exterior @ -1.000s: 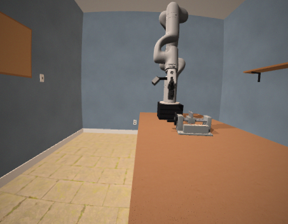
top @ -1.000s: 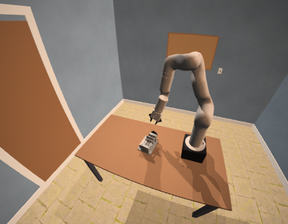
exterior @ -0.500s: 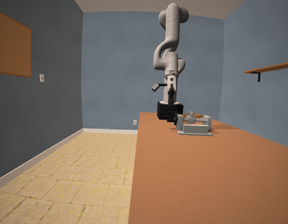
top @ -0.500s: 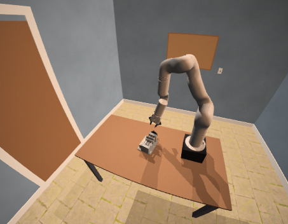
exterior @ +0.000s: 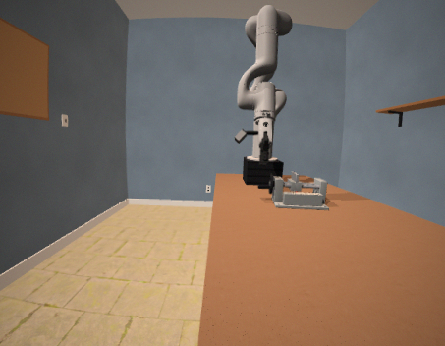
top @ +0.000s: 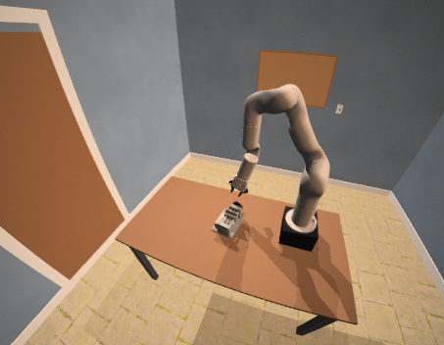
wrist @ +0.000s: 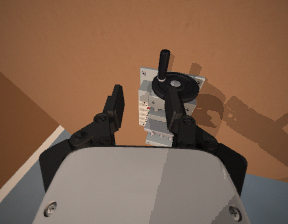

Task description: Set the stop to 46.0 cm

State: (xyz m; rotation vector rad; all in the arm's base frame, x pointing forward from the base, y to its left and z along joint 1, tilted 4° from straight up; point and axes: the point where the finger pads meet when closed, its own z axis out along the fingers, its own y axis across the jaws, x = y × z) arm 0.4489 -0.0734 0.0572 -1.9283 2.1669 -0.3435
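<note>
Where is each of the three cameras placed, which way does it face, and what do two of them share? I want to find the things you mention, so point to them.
Top: high beside the table (top: 188, 250), angled down at it; the whole arm (top: 301, 127) and gripper (top: 239, 185) show.
Exterior: beyond the table's end (exterior: 311, 275), facing along it toward the arm (exterior: 266, 49) and gripper (exterior: 265, 143).
Wrist: by the gripper (wrist: 144, 95), looking past its fingers at the table (wrist: 70, 50) and handwheel (wrist: 190, 93); no arm links show.
Top and exterior share the orange wall board (top: 296, 75) (exterior: 19, 69).
</note>
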